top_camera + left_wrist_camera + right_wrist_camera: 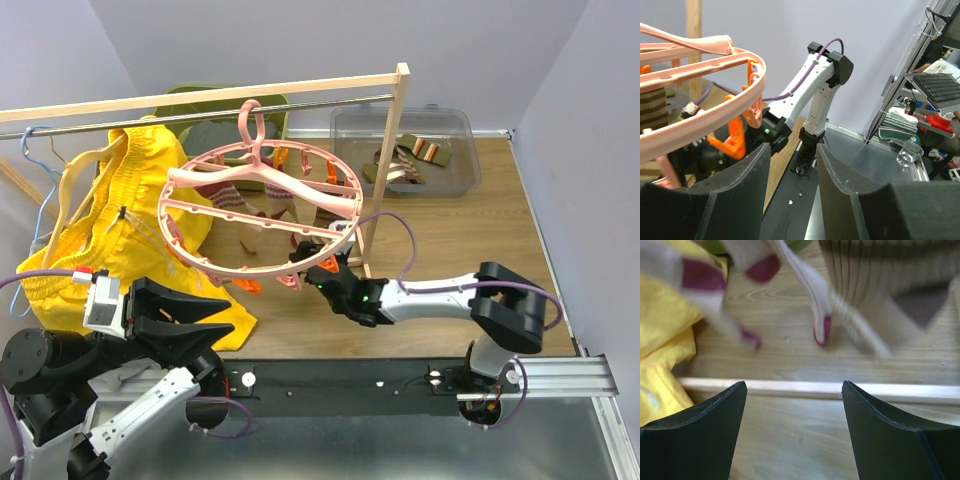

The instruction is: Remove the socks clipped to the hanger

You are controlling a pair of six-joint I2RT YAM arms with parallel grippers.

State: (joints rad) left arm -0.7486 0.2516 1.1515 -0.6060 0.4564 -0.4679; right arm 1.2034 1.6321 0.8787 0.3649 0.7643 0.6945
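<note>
The pink round hanger [262,215] hangs by its hook from the rail, with orange clips [296,158] round the ring. Pinkish-beige socks [228,200] with purple stripes dangle under it. In the right wrist view they blur past as beige socks with purple toes [816,305], next to a brown striped sock [880,270]. My right gripper [308,262] is open just under the ring's near right edge, nothing between its fingers. My left gripper [215,322] is open and empty, high at the near left. From its wrist view I see the ring [705,125] and an orange clip [735,142].
Yellow shorts [130,230] hang at the left beside a light-blue wire hanger [35,150]. The rack's wooden post [385,170] stands right of the ring, and its base bar [815,386] lies ahead of my right fingers. A clear bin [455,125] at the back right holds socks [425,152].
</note>
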